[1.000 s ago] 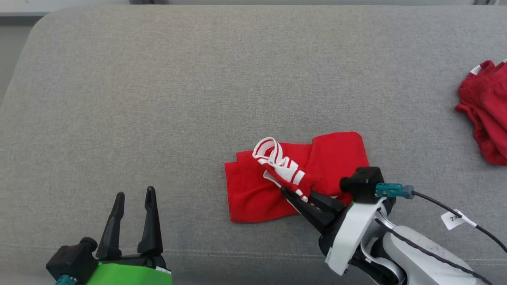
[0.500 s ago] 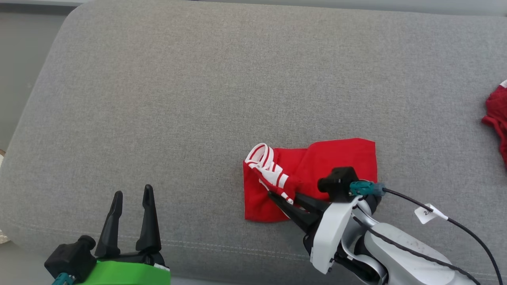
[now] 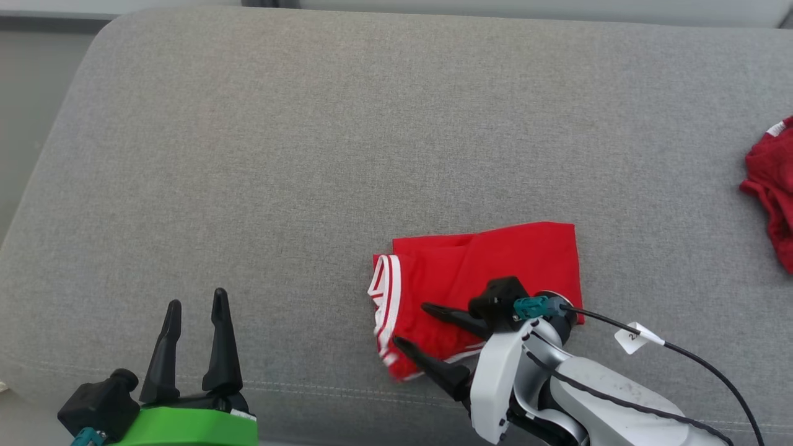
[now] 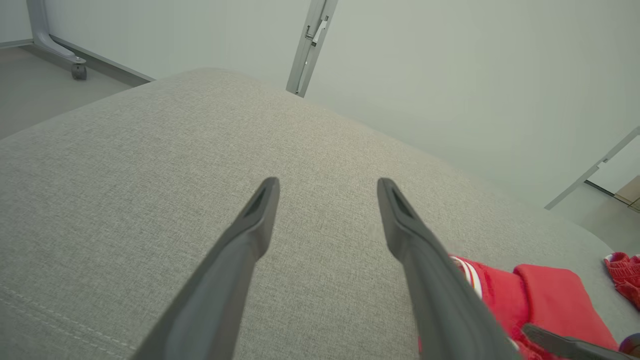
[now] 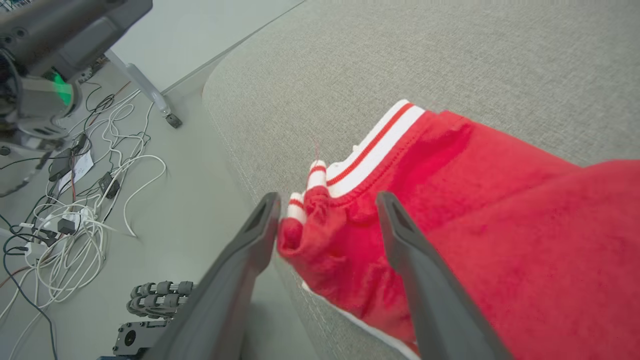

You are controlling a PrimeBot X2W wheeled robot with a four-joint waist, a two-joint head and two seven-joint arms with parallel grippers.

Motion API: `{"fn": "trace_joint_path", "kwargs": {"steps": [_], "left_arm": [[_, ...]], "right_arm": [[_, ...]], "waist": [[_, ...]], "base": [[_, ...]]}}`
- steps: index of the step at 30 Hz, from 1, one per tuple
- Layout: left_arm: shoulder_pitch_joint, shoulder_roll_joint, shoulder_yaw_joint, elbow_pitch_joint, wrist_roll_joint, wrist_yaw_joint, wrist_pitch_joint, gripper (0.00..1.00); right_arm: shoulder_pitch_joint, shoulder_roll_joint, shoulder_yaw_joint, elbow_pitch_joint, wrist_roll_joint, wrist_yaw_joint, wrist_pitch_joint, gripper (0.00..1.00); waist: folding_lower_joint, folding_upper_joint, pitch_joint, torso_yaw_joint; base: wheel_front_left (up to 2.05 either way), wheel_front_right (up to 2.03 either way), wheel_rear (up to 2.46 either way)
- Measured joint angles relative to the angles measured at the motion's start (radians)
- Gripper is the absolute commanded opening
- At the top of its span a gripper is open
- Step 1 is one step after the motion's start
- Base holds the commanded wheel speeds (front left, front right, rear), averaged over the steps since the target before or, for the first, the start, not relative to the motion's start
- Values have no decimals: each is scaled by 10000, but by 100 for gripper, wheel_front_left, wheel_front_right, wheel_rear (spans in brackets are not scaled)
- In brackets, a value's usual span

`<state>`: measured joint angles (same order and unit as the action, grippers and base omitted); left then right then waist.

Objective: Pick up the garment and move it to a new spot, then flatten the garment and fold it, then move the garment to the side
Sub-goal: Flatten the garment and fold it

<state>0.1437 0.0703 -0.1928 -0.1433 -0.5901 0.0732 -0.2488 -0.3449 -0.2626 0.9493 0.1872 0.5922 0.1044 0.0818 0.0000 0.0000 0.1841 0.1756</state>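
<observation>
The red garment (image 3: 495,266) lies folded on the grey cushion (image 3: 279,155), its white-striped band along its left edge. My right gripper (image 3: 412,325) is open at the garment's front-left corner, one finger over the cloth and the other just off its edge. In the right wrist view a bunched corner of the garment (image 5: 500,200) sits loosely between the spread fingers of the right gripper (image 5: 327,200). At the lower left, my left gripper (image 3: 196,298) stands open and empty above bare cushion; the left wrist view shows it (image 4: 327,182) with the garment (image 4: 550,295) to its right.
A second red cloth (image 3: 771,186) lies crumpled at the cushion's far right edge. The cushion's front seam runs just beneath both grippers. Beyond the cushion's left end, the floor holds tangled cables (image 5: 75,215) and a wheeled metal leg (image 4: 75,70).
My right gripper has opened and let go of the garment's striped band, which now lies along the left edge. The head camera has shifted; the left gripper stays open.
</observation>
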Motion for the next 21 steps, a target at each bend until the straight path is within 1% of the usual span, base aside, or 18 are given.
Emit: {"fn": "trace_joint_path", "kwargs": {"steps": [6, 14, 17, 21], "left_arm": [[1, -12, 209, -33, -4, 0, -2, 100], [2, -15, 286, -134, -2, -4, -2, 100], [3, -19, 228, -148, -2, -27, -4, 100], [4, -23, 96, -153, -23, -90, -31, 100]], "right_arm": [[-18, 259, -10, -353, 167, 10, -23, 100], [14, 180, -725, -669, 550, -21, -393, 100], [252, 96, -1220, -903, 997, -274, -616, 100], [751, -182, -1812, -1068, 1482, -520, -853, 100]], "waist": [[0, 0, -65, -286], [0, 0, -95, -848], [0, 0, -101, -1069], [0, 0, -75, -1320]], "base": [[0, 0, 0], [0, 0, 0], [0, 0, 0], [0, 0, 0]]}}
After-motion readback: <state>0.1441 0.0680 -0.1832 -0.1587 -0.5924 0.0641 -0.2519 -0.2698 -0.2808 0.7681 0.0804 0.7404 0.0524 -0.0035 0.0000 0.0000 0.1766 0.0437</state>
